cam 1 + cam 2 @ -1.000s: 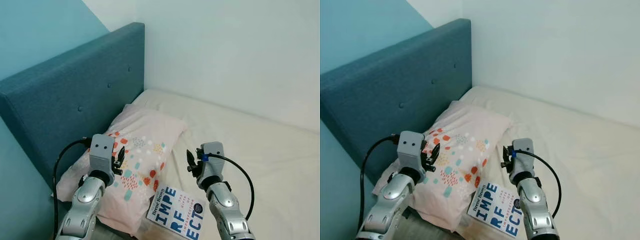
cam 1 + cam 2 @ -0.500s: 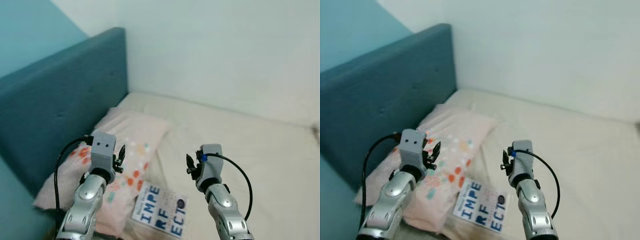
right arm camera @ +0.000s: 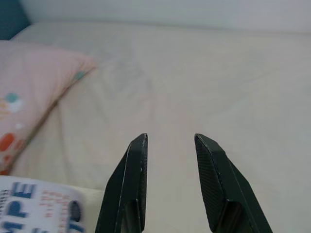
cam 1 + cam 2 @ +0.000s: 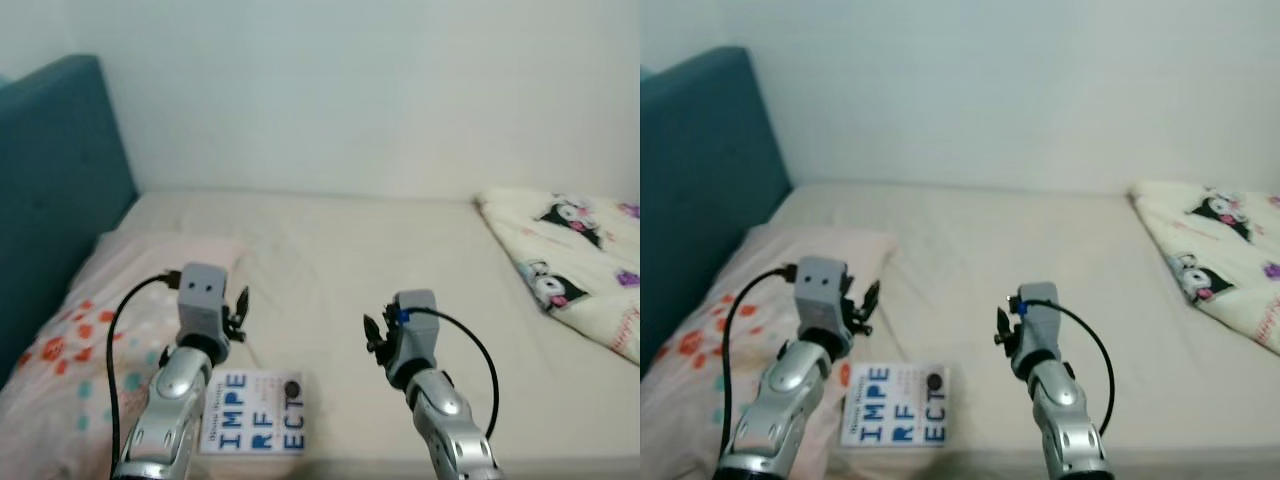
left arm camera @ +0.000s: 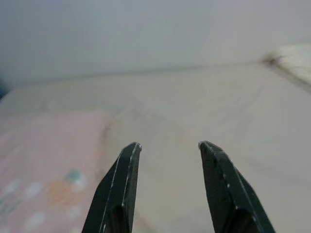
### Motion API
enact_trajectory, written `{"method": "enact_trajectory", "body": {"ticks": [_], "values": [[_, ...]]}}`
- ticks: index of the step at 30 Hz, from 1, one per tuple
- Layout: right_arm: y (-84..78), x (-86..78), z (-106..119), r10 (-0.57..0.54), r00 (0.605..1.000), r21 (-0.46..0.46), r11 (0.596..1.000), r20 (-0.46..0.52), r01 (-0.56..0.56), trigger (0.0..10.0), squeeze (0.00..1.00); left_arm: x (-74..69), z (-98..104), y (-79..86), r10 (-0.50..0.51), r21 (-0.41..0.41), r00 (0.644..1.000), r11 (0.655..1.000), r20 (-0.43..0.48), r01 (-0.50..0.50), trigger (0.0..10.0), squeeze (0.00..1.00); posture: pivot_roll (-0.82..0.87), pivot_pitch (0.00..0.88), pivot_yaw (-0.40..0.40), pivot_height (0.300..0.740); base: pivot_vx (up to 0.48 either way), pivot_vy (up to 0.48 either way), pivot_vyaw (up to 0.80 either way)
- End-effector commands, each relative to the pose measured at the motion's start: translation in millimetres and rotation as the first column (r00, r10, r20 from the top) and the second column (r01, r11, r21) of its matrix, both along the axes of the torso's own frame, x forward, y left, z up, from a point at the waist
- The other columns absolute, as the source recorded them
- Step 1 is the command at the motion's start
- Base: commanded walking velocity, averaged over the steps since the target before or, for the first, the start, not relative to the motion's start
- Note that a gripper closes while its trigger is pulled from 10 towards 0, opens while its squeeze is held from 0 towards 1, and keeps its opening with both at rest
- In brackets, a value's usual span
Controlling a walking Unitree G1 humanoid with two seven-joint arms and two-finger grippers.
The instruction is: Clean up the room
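The left end effector [image 5: 167, 150] is held up over the bed [image 4: 400, 260], its 2 black fingers [image 5: 121, 184] spread apart with nothing between them. Just below and to its left lies a pink pillow [image 4: 60, 340] dotted with red and teal marks, its near corner reaching toward the fingertips. Beyond the pillow, further left, stands the teal padded headboard [image 4: 50, 170].

The right end effector [image 3: 167, 143] is also raised over the mattress, level with the left one and well apart from it, fingers parted and holding nothing. In the right wrist view the bare cream sheet runs out ahead of the fingertips, with the pillow's corner off to one side.

Between the 2 arms, nearer the left one and lower than both end effectors, a white book [image 4: 255, 425] lies flat on the bed near its front edge, just beside the pillow. Its cover carries large blue letters in 3 rows, "IMPE", "RF", "ECT", and a dark round mark by its upper corner. Neither end effector touches it.

Well away to the right of the right end effector, a cream blanket [image 4: 580, 260] printed with black-and-white cartoon figures and purple spots lies bunched on the mattress. A pale wall [image 4: 350, 90] rises behind the bed.
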State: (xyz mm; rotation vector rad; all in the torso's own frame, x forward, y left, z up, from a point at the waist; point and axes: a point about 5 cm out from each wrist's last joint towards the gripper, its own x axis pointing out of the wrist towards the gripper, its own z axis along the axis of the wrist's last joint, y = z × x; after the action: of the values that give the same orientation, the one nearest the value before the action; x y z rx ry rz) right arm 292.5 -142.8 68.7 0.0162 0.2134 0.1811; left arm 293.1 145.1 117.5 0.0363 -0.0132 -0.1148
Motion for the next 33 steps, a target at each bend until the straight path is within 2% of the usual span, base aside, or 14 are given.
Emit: {"method": "enact_trajectory", "body": {"ticks": [1, 8, 15, 30, 33], "values": [[1.2, 0.6, -0.5, 0.007, 1.0, 0.016, 1.0, -0.017, -0.007, 10.0, 0.0, -1.3, -4.4, 3.7, 0.027, -0.017, 1.0, 0.999, -0.016, -0.027, 10.0, 0.0, 0.04, 0.0, -0.069, 0.74, 0.0, 0.0, 0.0], [2.7, 1.9, 0.1, 0.023, 0.999, 0.029, 0.999, -0.029, -0.022, 10.0, 0.0, -1.3, -5.6, 6.9, 0.026, -0.029, 0.999, 0.999, -0.031, -0.027, 10.0, 0.0, 0.04, 0.0, -0.069, 0.74, 0.0, 0.0, 0.0], [1.3, 2.5, -0.5, 0.009, 0.999, 0.034, 0.999, -0.047, -0.008, 10.0, 0.0, -1.0, -6.2, 3.0, 0.012, -0.028, 0.999, 1.0, -0.033, -0.013, 10.0, 0.0, 0.04, 0.0, -0.059, 0.74, 0.0, 0.0, -0.69], [4.7, 2.2, 0.8, 0.035, 0.998, 0.056, 0.998, -0.047, -0.032, 10.0, 0.0, -1.7, -8.5, 5.9, 0.051, -0.04, 0.996, 0.998, -0.07, -0.054, 10.0, 0.0, 0.05, 0.01, -0.056, 0.74, 0.0, 0.0, 0.0], [5.6, 0.9, 0.4, 0.038, 0.998, 0.06, 0.998, -0.051, -0.035, 10.0, 0.0, -3.0, -9.1, 5.3, 0.05, -0.041, 0.996, 0.998, -0.075, -0.053, 10.0, 0.0, 0.05, 0.017, -0.054, 0.74, 0.0, -0.355, 0.0]]}}
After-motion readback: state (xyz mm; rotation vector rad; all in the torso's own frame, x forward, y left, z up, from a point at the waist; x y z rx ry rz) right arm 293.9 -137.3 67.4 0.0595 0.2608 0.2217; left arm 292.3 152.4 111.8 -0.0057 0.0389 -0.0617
